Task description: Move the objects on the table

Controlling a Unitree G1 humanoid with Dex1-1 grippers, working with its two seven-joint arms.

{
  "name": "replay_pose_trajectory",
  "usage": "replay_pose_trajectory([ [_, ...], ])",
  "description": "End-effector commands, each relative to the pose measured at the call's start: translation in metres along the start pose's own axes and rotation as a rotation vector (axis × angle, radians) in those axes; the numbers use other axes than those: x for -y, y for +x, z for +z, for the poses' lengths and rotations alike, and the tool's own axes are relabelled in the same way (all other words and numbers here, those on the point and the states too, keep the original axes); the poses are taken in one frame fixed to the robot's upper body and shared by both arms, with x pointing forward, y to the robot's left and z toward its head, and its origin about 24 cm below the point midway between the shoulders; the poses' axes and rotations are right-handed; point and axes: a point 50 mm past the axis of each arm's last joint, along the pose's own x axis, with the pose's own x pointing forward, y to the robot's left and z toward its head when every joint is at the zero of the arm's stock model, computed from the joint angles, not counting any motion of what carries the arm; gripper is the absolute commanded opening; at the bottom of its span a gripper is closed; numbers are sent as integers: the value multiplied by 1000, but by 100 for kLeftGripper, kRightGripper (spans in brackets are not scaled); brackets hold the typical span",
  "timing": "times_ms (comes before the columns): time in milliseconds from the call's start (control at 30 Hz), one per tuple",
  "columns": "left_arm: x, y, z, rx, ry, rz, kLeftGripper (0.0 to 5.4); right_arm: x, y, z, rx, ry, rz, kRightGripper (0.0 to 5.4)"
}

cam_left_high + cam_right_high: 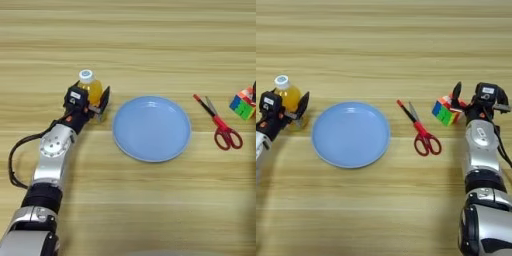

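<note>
Nothing besides the task's things.

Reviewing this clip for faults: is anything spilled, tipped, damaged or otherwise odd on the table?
Nothing stands out. The juice bottle stands upright and capped inside the left gripper; the plate lies flat and bare; the scissors lie flat; the puzzle cube sits at the right gripper.

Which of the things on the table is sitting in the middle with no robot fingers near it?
The round light-blue plate. The juice bottle sits between the left gripper fingers, the puzzle cube is at the right gripper, and the scissors lie right of centre.
</note>
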Motion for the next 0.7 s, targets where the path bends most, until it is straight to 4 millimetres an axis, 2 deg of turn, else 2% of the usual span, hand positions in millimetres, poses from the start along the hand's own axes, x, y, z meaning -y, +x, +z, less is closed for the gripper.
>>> replay_pose_trajectory([
  [33,-1,-1,3,25,0,-7,350,-5,4,8,29,16,3,540],
  [200,-4,0,14,92,-8,1,347,-6,4,8,29,16,4,540],
  [467,-10,0,18,115,-18,10,347,-11,4,8,29,17,8,540],
  [567,-9,2,27,144,-12,2,347,-14,3,9,31,16,10,540],
  [700,3,7,46,210,-5,-50,347,-16,3,9,35,18,10,540],
])
